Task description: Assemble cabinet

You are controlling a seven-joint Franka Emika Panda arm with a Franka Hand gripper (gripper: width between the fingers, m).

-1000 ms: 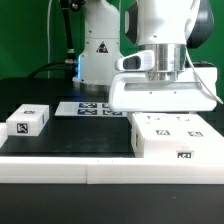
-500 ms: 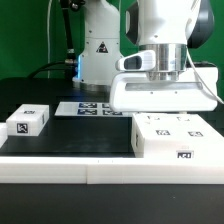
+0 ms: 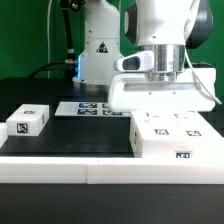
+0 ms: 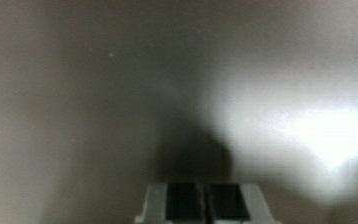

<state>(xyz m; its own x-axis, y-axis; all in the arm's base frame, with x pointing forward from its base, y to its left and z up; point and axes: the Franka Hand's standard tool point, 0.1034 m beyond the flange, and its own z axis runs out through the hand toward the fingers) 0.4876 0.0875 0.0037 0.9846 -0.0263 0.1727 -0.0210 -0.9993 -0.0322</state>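
Cabinet faces carry small black-and-white square tags.

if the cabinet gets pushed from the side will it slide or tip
Likely slides rather than tips: the cabinet sits low and wide, flat on the table. Probably stiff, since its edges look straight.

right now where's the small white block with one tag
The small white single-tag block sits at the exterior view's left on the black tabletop, just left of the flat white marker board.
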